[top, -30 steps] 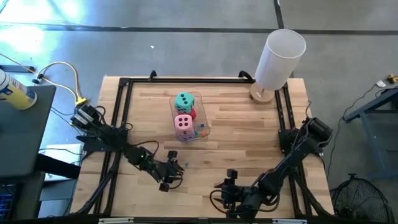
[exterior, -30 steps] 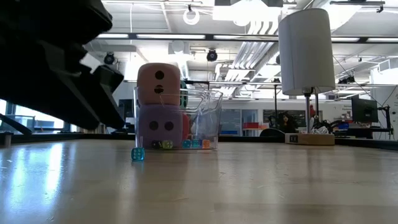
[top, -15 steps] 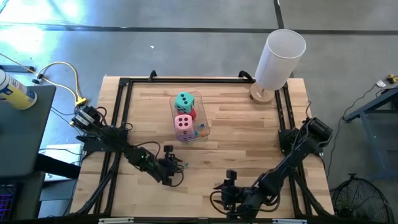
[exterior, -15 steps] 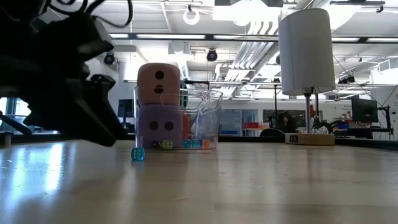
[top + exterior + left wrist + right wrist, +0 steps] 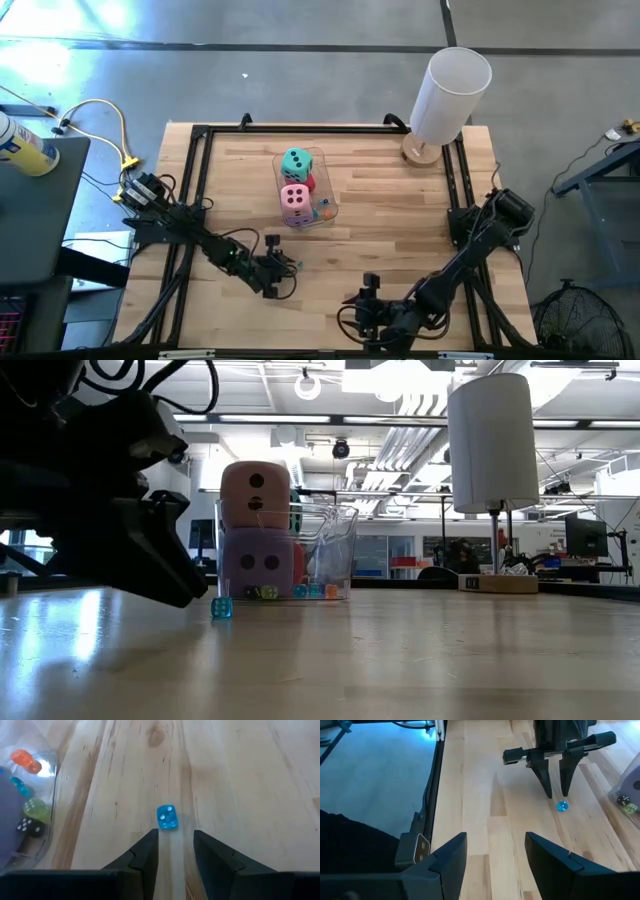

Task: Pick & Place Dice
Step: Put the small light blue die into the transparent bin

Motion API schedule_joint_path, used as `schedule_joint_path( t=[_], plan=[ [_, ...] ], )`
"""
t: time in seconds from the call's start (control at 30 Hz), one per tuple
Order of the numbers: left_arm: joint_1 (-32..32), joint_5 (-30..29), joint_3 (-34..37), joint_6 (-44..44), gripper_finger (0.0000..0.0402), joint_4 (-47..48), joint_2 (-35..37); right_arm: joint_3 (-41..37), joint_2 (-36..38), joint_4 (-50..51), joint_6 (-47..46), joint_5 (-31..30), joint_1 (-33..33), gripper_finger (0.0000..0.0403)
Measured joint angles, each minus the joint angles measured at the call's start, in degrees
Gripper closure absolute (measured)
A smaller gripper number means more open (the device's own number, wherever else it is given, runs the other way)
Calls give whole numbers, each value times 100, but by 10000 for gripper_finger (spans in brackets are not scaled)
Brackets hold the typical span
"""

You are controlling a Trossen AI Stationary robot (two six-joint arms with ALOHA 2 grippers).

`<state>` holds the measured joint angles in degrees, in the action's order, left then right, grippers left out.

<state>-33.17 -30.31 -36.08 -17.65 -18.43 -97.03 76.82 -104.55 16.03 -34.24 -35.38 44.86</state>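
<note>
Just short of a small blue die point(image 5: 167, 817), the left hand point(image 5: 175, 845) hovers low over the bench point(image 5: 380, 200), its two dark fingers point(image 5: 147, 851) parted with a narrow gap between them and nothing held. That little die lies on the bare wood a short way ahead of the fingertips, lined up with the gap, not touching either one. From across the bench it shows as a tiny blue cube point(image 5: 221, 608) standing on the surface just in front of a clear plastic box point(image 5: 335, 555).

That box point(image 5: 328, 195) sits near the middle of the bench, toward the far edge. Inside it the big dice are stacked: a pink die point(image 5: 294, 202) on the near side, a teal-green die point(image 5: 297, 163) behind it, and a sliver of a red die point(image 5: 311, 183) between them. From bench height, a purple die point(image 5: 258, 563) rests on the box floor with the pink one directly on top of it. Several small coloured dice point(image 5: 24, 761) and a little black die point(image 5: 26, 825) lie on the box floor beside them.

The right hand point(image 5: 495, 851) waits near the front edge of the bench, just right of the middle, fingers apart and empty. A tall white cylinder point(image 5: 450, 95) stands on a round wooden base at the far right corner.
</note>
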Motion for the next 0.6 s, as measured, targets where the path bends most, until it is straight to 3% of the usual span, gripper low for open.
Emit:
schedule_joint_path(
  t=[0.3, 0.6],
  plan=[
    [15, 3, 1, -161, 278, 5, 2, 0, 0, 1, 1, 1, 0, 211],
    [15, 20, 1, -334, 227, -3, 2, 0, 0, 2, 2, 1, 0, 211]
  ],
)
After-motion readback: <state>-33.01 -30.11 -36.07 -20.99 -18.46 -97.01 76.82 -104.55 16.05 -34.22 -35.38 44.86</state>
